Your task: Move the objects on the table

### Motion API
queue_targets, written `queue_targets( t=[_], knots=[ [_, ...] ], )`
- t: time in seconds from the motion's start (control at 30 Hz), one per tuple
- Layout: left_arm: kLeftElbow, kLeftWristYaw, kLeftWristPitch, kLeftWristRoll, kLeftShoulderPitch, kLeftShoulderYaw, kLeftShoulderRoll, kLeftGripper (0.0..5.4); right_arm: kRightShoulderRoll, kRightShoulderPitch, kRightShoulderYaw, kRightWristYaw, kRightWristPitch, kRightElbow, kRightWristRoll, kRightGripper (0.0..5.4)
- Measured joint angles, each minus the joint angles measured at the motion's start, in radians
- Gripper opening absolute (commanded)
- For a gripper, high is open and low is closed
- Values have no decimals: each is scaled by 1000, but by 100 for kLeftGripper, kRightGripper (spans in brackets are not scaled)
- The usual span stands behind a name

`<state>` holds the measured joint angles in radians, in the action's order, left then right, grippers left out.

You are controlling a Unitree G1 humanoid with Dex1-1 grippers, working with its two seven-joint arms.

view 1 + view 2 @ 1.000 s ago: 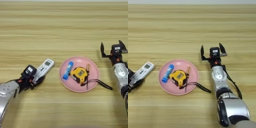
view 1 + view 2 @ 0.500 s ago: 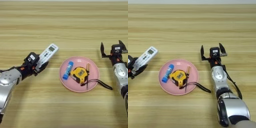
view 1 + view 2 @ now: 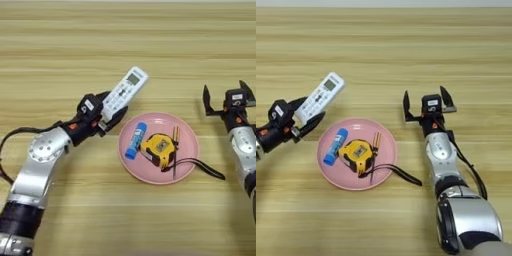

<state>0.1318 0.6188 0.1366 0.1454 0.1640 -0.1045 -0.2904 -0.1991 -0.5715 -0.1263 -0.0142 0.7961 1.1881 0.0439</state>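
The left gripper [image 3: 107, 112] clamps the low end of the remote control [image 3: 124, 93], tilted up just left of the pink plate [image 3: 187, 167], where the tape measure [image 3: 158, 150] lies. The right gripper [image 3: 428, 103] waits, fingers spread. My advice — keep the remote level over the rim and lower it gently, clear of the glue stick [image 3: 135, 140].

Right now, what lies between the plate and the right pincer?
Bare table, crossed only by the tape's strap; the right eye view shows plate and pincer.
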Motion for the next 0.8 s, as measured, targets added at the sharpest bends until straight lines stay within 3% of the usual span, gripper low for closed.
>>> queue_targets(
  t=[0.17, 0.33, 0.8],
  knots=[
    [137, 10, 203, -16, 21, -26, 77, 286, -13, 8, -5, -19, 1, -6, -11, 540],
    [241, -6, 309, -47, 30, -53, 127, 286, -27, 18, -17, -37, 2, -11, -22, 540],
    [404, -115, 461, -158, 53, -89, 185, 286, -35, 26, -30, -80, 2, -12, -41, 540]
  ],
)
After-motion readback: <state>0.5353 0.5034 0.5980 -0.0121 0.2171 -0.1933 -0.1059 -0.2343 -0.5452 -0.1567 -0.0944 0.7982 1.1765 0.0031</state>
